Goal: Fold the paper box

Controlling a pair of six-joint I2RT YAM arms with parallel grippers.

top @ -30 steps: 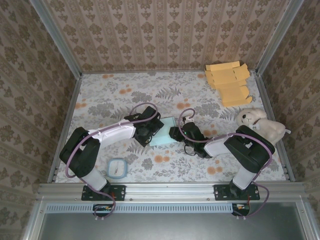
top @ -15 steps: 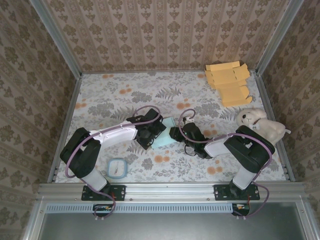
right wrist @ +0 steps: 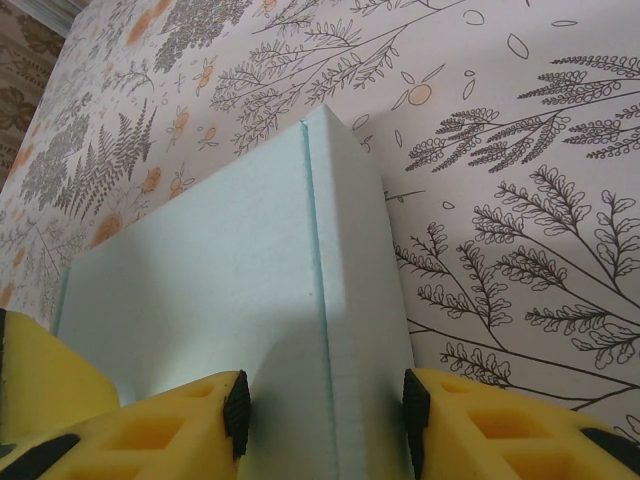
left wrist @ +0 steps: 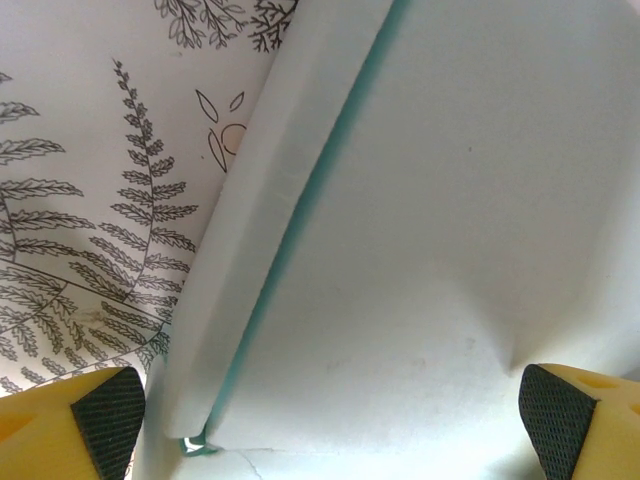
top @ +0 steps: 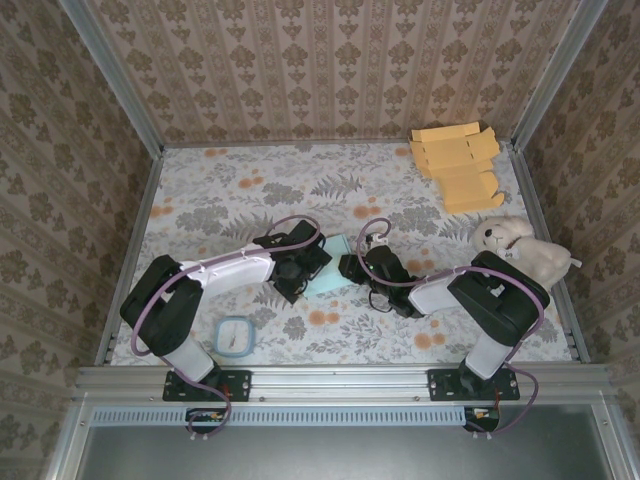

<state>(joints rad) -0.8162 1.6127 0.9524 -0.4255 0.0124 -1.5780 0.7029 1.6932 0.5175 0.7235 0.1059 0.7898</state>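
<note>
Two grippers are meeting on the box (top: 337, 250) at the middle of the table (top: 220, 190): your left gripper (top: 303, 262), fingers spread wide, is creeping further across it while your right gripper (top: 352, 268) is staying clamped on its edge, so a fold looks imminent.

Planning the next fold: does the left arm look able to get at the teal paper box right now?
Probably yes: the left gripper hangs wide open right over the teal paper box, nothing between them; the right gripper grips its opposite side.
</note>
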